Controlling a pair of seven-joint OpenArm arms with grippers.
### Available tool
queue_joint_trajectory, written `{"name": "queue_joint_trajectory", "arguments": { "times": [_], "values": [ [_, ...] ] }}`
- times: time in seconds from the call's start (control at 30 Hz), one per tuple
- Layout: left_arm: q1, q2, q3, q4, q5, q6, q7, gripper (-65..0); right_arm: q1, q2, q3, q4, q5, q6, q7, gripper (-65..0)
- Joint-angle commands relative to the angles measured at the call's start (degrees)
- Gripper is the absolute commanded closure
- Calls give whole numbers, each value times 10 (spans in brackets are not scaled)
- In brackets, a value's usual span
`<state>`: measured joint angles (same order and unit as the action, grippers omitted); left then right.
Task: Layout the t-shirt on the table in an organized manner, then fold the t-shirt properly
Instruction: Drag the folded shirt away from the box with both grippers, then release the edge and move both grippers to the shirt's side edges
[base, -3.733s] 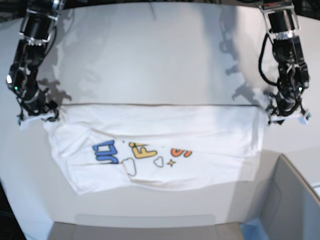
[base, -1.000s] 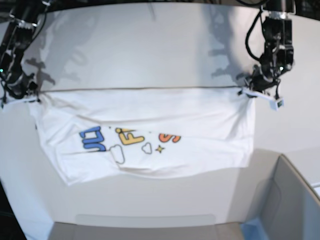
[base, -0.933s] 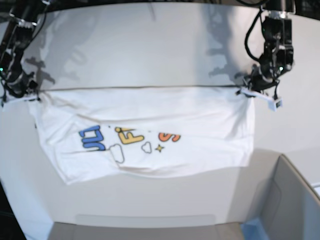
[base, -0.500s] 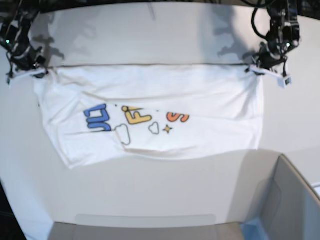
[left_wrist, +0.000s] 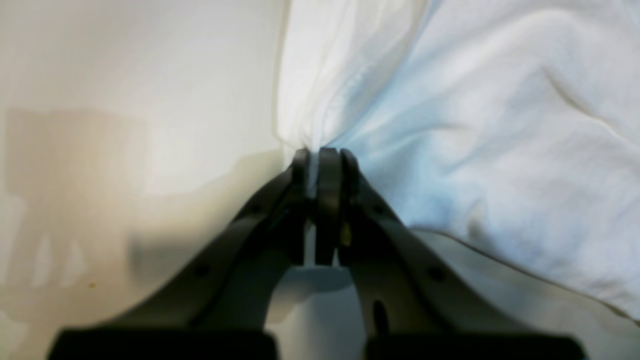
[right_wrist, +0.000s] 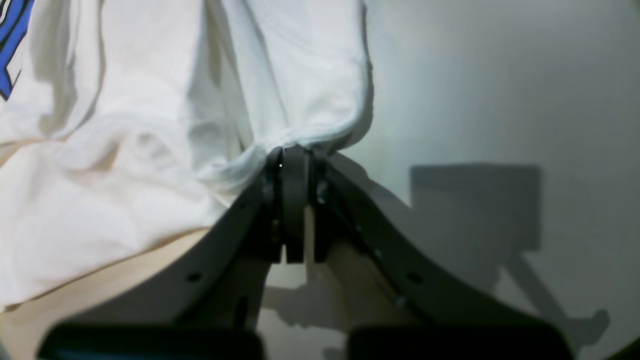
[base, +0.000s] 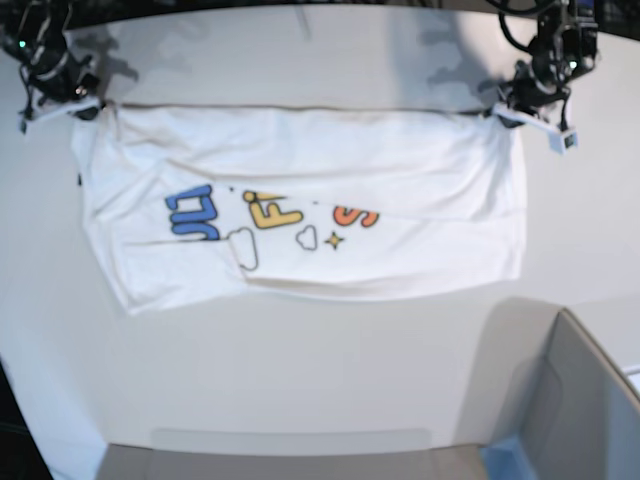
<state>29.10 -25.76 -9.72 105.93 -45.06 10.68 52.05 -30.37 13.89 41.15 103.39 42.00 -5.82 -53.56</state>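
Observation:
The white t-shirt (base: 300, 180) with blue, yellow and orange-red lettering lies stretched across the white table (base: 300, 370), its far edge pulled taut between both arms. My left gripper (base: 503, 112) is shut on the shirt's far right corner; the left wrist view shows its fingertips (left_wrist: 320, 165) pinching bunched cloth (left_wrist: 475, 100). My right gripper (base: 88, 104) is shut on the far left corner; the right wrist view shows its fingertips (right_wrist: 292, 160) clamped on the hem (right_wrist: 280, 65). The lower part is folded over the print.
A grey box (base: 575, 400) with a blue corner stands at the front right. A grey strip (base: 290, 445) runs along the table's front edge. Bare table lies in front of the shirt and behind its far edge.
Both grippers have carried the shirt's far edge away from the front, toward the far side of the table. The shirt has slid with them and lies flatter.

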Motion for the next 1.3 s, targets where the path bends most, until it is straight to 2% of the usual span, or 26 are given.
{"name": "queue_joint_trajectory", "arguments": {
  "times": [0.0,0.2,0.5,0.6,0.73,0.83,1.07,1.27],
  "values": [
    [14,-7,-4,6,1,3,7,0,-3,10,21,8,-4,1,9,0],
    [25,-7,-4,17,2,3,7,0,-4,13,56,6,-4,1,9,0],
    [25,-7,-4,17,2,5,8,0,-4,11,51,6,-4,1,9,0],
    [24,-7,-7,28,2,6,39,0,-4,11,51,8,-4,0,9,-49],
    [25,6,-50,94,1,6,77,-141,-4,11,55,26,-4,-1,9,-134],
    [25,7,-78,106,0,6,97,-196,-6,2,54,51,-4,-1,7,-167],
    [23,7,-85,106,0,6,100,-199,3,-3,61,89,-5,-1,-63,-179],
    [21,7,-86,107,0,6,95,-198,25,-6,119,134,-4,-1,-62,-179]
  ]
}}
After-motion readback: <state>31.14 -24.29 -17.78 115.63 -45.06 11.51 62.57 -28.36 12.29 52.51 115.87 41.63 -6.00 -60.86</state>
